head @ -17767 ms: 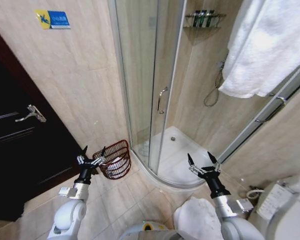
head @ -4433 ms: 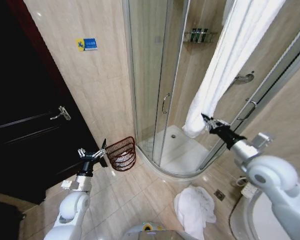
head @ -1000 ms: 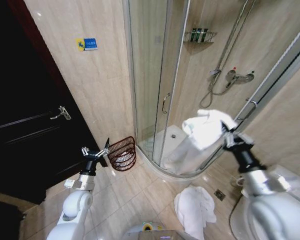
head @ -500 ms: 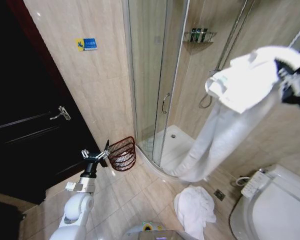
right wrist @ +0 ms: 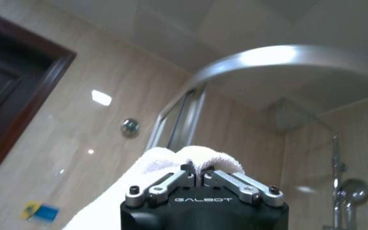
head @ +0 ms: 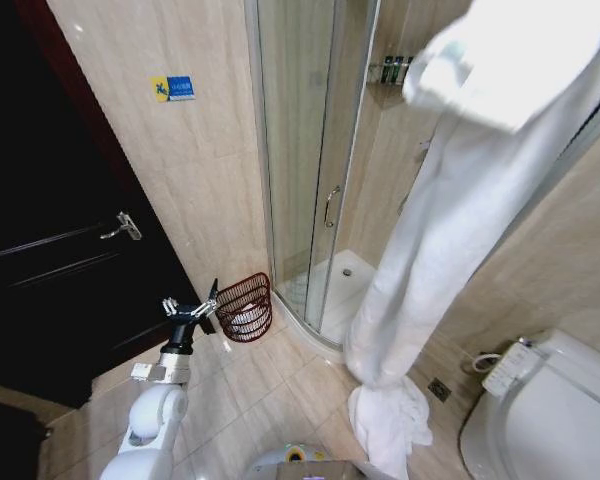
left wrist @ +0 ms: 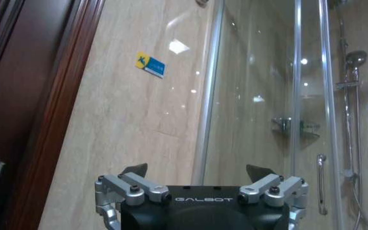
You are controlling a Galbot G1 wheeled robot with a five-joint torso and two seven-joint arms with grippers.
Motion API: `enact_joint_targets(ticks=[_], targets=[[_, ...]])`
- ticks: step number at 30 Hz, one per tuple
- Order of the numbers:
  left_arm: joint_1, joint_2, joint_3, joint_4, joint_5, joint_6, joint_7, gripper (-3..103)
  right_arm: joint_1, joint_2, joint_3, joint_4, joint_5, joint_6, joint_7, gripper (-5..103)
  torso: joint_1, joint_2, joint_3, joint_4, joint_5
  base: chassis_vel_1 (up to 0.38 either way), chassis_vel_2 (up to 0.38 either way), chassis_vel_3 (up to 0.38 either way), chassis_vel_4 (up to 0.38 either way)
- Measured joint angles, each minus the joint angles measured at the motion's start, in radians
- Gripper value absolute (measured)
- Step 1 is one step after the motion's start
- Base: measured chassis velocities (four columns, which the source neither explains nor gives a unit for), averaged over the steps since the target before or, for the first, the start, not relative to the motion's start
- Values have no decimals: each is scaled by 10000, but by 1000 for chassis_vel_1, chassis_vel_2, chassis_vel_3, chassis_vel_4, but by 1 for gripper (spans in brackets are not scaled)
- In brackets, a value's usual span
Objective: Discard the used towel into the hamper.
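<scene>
A long white towel (head: 460,200) hangs from the upper right down in front of the shower, its lower end just above the floor. My right gripper (right wrist: 197,173) is raised high toward the ceiling and shut on a fold of the towel (right wrist: 193,157). The hamper (head: 242,306), a reddish-brown wire basket with something white inside, stands on the floor by the shower's glass corner. My left gripper (head: 190,307) hovers open just left of the hamper; in the left wrist view my left gripper (left wrist: 197,170) has its fingers spread with nothing between them.
A second white towel (head: 390,428) lies heaped on the floor tiles under the hanging one. The glass shower enclosure (head: 300,160) stands behind. A dark door (head: 50,260) is on the left, a toilet (head: 540,420) at lower right.
The right arm has lifted the towel higher, up past the top right of the head view, so the towel now hangs long and straight. The left arm has stayed put.
</scene>
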Motion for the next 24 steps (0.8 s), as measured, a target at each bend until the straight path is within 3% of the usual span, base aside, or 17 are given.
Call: enact_joint_targets(ticks=[2, 6, 9, 11, 15, 24], targets=[[-37, 27, 1, 20, -1, -2, -5, 100, -158, -664, 611, -555, 329, -278, 102, 3, 1, 0, 0, 1, -1, 0, 0, 0, 0], [-95, 43, 17, 45, -11, -2, -20, 100, 75, -1263, 592, -764, 560, -415, 275, 3, 1, -1, 1, 6, -8, 0, 0, 0, 0], [-144, 0, 57, 99, -10, -2, -28, 100, 1611, -1626, -1448, -790, 1059, -451, 358, 3, 2, -1, 2, 6, 5, 0, 0, 0, 0], [-155, -37, 74, 103, 14, 4, -28, 100, 2003, -1727, -1847, -861, 1382, -427, 234, 3, 3, -1, 2, 4, 5, 0, 0, 0, 0], [-196, -141, 82, 124, 142, 29, -27, 100, 2200, -2176, -2096, -1408, 1955, -233, -127, 3, -1, 1, 0, 0, -5, 0, 0, 0, 0], [-195, -463, 52, 158, 421, 40, -123, 100, 2066, -3234, -2187, -2668, 2096, 48, -697, 3, 1, 0, 1, 4, -3, 0, 0, 0, 0]])
